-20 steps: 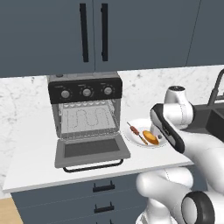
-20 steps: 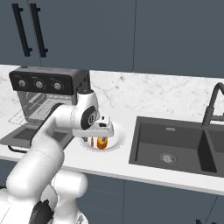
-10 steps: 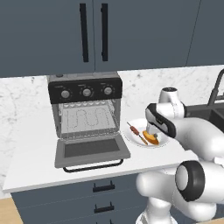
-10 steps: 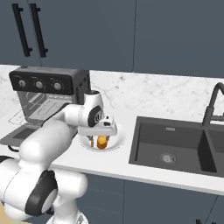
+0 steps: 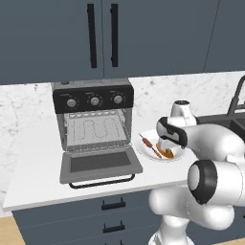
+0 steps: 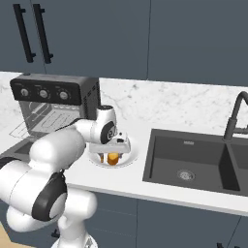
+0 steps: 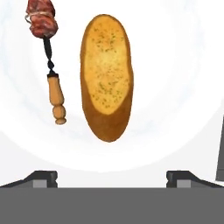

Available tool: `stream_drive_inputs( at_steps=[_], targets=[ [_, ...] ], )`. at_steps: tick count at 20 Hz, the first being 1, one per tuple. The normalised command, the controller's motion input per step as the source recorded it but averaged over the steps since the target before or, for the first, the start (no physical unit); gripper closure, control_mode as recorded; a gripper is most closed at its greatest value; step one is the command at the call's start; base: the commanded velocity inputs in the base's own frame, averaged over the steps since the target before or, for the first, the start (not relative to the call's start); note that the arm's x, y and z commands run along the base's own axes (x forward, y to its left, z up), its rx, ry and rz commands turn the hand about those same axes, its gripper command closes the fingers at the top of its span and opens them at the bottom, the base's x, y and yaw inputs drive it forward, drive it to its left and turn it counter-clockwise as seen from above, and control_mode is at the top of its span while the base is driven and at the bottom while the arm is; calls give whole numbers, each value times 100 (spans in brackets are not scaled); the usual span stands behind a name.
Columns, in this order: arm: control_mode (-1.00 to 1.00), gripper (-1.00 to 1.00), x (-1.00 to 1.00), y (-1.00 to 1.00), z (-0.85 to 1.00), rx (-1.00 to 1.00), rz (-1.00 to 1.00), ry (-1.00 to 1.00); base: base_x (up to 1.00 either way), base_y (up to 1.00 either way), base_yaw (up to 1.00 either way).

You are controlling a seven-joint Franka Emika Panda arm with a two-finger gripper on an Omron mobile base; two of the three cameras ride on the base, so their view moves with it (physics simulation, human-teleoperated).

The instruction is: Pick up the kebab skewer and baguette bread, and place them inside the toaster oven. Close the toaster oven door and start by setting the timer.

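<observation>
Two dark cabinet doors (image 5: 100, 36) with black bar handles hang over the white marble-look counter (image 5: 33, 158) I am working at, navy drawers below it and a speckled backsplash behind. From my left base camera, the toaster oven (image 5: 93, 119) stands at the left of the counter, its three silver knobs in a row under a black top and its wire rack bare inside. The toaster oven door (image 5: 99, 163) lies dropped flat toward me, dark glass up, black bar handle at the front edge.

Just right of the door sits a white plate (image 5: 143, 150). On it the kebab skewer (image 5: 150, 146) lies at the left, and the baguette bread (image 5: 166, 152) beside it, partly behind my arm. Farther right, a black sink (image 6: 189, 164) is sunk into the counter with a dark curved faucet (image 6: 236, 116) at its far edge.

My gripper (image 7: 112, 177) hangs directly over the plate, pointing down, its jaws spread wide and holding nothing. In the hand camera the golden loaf lies lengthwise above the gap between the two finger tips (image 7: 43, 177), roughly centred and clear of both. The skewer, wooden handle nearest me and red meat chunks at the top, lies parallel to the bread on its left, apart from it and in line with the left tip.
</observation>
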Motion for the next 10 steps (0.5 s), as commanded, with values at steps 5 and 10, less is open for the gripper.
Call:
stream_drive_inputs(
  at_steps=[5,10],
  targets=[
    [-100,-100,9,0,-18,2,9,0,0,0,0],
    [-100,-100,23,0,-16,0,9,0,0,0,0]
  ],
)
